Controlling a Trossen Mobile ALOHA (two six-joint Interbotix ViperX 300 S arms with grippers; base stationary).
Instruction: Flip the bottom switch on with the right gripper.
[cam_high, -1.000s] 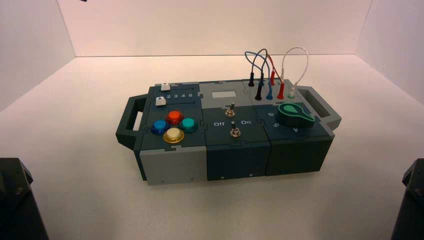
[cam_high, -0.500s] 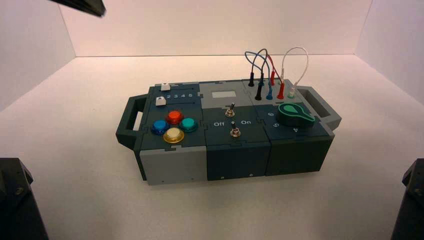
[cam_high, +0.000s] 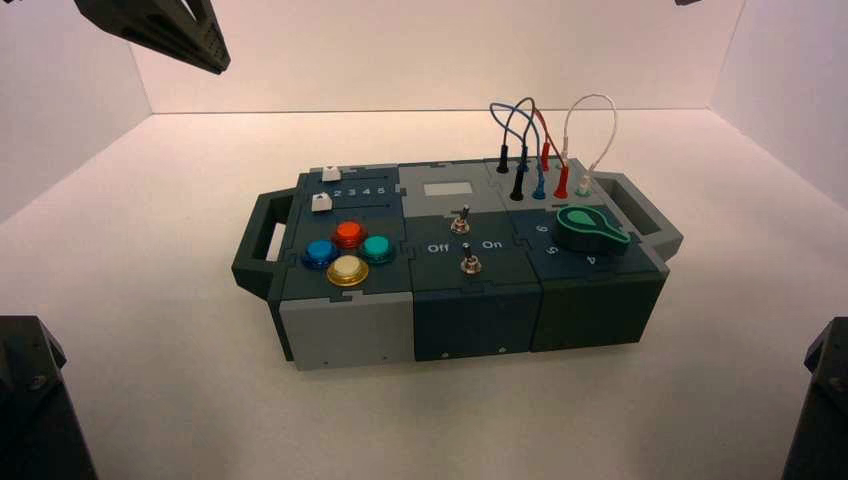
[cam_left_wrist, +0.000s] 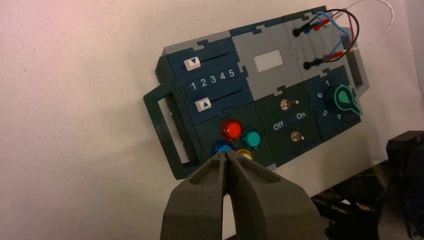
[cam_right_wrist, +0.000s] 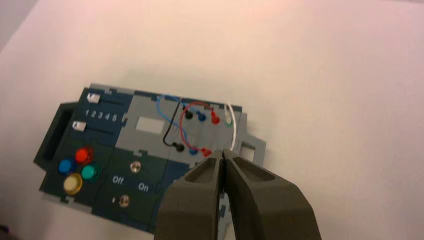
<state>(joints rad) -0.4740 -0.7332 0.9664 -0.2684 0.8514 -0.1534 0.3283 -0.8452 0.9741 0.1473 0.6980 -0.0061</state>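
Note:
The bottom switch (cam_high: 467, 264) is a small silver toggle on the box's dark middle panel, below the Off/On lettering and nearer the front edge than its twin (cam_high: 460, 222). It also shows in the right wrist view as the bottom switch (cam_right_wrist: 124, 201) and in the left wrist view as the bottom switch (cam_left_wrist: 297, 136). My right gripper (cam_right_wrist: 223, 152) is shut and empty, high above the box's wire end, far from the toggle. Also shut and empty, my left gripper (cam_left_wrist: 226, 154) hangs high over the button end. In the high view the left arm (cam_high: 155, 30) juts in at the top left.
The box (cam_high: 345, 325) lies on a white table with walls around. It carries coloured buttons (cam_high: 347, 270), two sliders (cam_left_wrist: 205, 104), a green knob (cam_high: 590, 228), plugged wires (cam_high: 530, 120) and side handles (cam_high: 258, 240). Dark arm bases (cam_high: 30, 400) stand at both front corners.
The left arm has come further into the high view at the top left, and a sliver of the right arm now shows at the top right edge. The box is unchanged.

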